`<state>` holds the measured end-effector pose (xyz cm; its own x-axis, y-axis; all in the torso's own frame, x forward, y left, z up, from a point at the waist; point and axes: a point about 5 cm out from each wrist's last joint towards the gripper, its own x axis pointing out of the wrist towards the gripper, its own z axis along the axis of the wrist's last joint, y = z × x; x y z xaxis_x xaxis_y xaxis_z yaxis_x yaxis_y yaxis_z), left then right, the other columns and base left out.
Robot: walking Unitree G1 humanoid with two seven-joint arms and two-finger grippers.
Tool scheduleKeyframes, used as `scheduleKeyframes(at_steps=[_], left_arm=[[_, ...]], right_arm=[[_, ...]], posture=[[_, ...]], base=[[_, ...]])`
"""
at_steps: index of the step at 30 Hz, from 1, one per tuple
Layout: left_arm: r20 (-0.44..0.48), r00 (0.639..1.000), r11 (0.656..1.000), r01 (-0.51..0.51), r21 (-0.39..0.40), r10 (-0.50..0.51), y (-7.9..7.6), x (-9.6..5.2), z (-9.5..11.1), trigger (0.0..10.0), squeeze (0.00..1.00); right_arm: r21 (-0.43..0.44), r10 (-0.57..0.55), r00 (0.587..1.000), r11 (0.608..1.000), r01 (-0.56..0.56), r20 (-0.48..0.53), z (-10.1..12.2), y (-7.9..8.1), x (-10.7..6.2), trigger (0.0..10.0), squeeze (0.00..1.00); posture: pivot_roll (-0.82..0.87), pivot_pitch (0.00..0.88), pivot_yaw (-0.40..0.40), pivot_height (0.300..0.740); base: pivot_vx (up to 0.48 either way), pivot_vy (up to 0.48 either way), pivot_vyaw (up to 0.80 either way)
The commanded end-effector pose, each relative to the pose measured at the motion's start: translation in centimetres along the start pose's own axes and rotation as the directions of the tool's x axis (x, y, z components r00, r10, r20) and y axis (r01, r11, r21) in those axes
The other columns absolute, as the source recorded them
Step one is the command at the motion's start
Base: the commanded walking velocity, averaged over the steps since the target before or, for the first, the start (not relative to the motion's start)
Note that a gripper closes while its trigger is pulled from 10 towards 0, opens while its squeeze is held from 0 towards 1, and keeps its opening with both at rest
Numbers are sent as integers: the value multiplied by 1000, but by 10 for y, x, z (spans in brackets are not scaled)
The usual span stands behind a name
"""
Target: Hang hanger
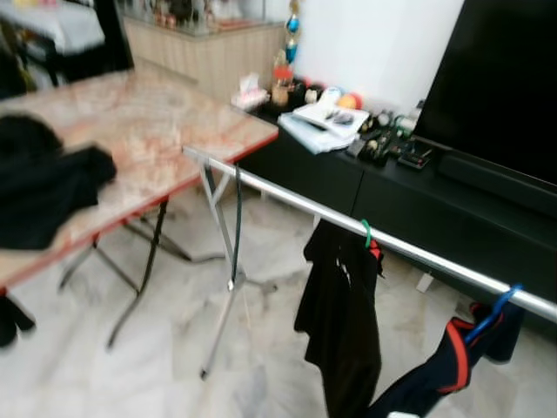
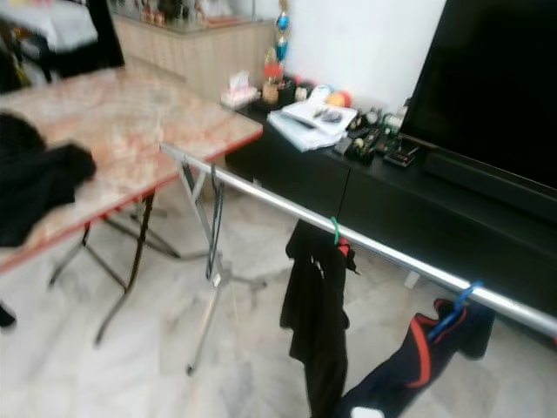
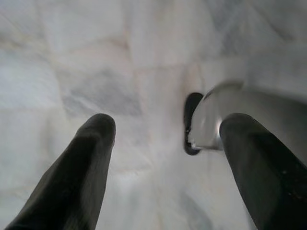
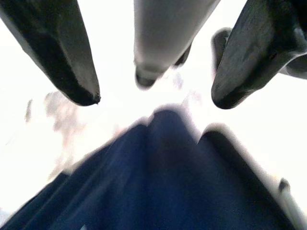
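A silver clothes rail [image 1: 287, 196] runs from the table's corner down to the right. A black garment [image 1: 341, 322] hangs from it on a green hanger [image 1: 366, 232]. Further right, a navy garment with red trim [image 1: 444, 366] hangs on a blue hanger [image 1: 493, 313]. My left gripper [image 3: 168, 124] is open above the marble floor, nothing between its fingers. My right gripper [image 4: 156, 98] is open too. Dark blue cloth [image 4: 158, 182] lies just beyond its fingertips, and a pale tube [image 4: 158, 38] shows past the gap.
A folding table [image 1: 148, 113] with a marble-patterned top stands at the left, black clothes [image 1: 43, 187] piled on it. Behind the rail is a low black TV cabinet [image 1: 392, 187] with clutter and a large dark screen [image 1: 505, 78]. The rail's stand legs [image 1: 228, 287] rest on the marble floor.
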<state>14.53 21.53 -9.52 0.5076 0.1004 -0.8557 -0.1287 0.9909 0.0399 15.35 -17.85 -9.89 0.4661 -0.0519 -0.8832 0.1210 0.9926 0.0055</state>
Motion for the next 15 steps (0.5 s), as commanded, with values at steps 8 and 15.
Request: scheduleKeyframes(at_steps=[8,15], left_arm=[[-5,1000,1000,-13,3,13,7,-1,0,10000,0],[-5,1000,1000,-14,0,14,8,0,1,10000,0]], right_arm=[[2,16,1000,1000,-16,-1,2,8,1,10000,0],[3,17,1000,1000,-17,-2,2,8,1,10000,0]], posture=[[8,46,-4,721],[14,51,-3,721]], base=[[0,355,0],[0,358,0]])
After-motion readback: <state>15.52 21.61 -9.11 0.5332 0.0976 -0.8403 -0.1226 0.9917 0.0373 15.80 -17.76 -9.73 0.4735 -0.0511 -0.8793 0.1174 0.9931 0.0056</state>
